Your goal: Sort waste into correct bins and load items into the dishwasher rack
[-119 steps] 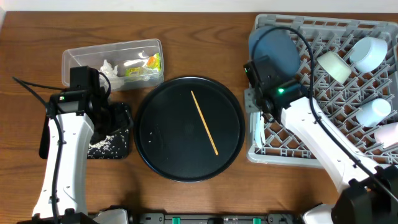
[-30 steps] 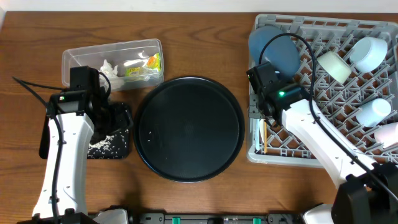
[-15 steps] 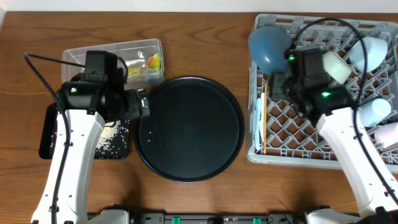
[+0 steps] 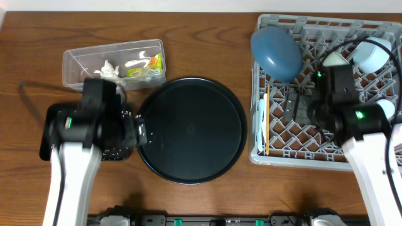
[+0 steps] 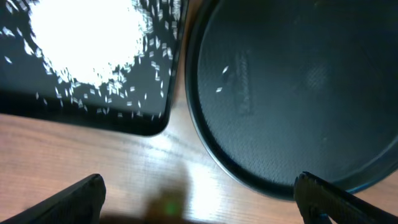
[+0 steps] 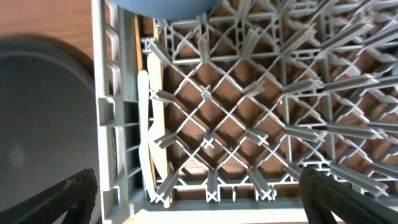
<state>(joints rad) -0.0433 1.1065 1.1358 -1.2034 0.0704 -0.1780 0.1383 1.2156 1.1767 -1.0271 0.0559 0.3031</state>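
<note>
The grey dishwasher rack (image 4: 326,135) fills the right side. In it are a dark blue bowl (image 4: 276,51), pale cups (image 4: 375,53), orange chopsticks (image 4: 267,122) and white utensils (image 4: 259,125) along its left wall. My right gripper (image 4: 292,108) hangs open over the rack lattice (image 6: 249,124), holding nothing. The clear tub (image 4: 78,63) holds tissue scraps (image 4: 110,68) and a yellow-green wrapper (image 4: 147,64). Rice (image 5: 81,43) lies in the black rectangular tray (image 5: 93,118). My left gripper (image 5: 199,199) is open above bare wood between that tray and the round tray (image 5: 298,93).
The large round black tray (image 4: 191,129) sits mid-table with only a few rice grains (image 5: 222,78) on it. My left arm covers most of the black rectangular tray (image 4: 45,141) in the overhead view. Rack pegs stand up all round the right gripper.
The chopstick left the round tray and lies in the rack. The right gripper opened and moved right over the rack. The left arm drew back toward the table's front.
</note>
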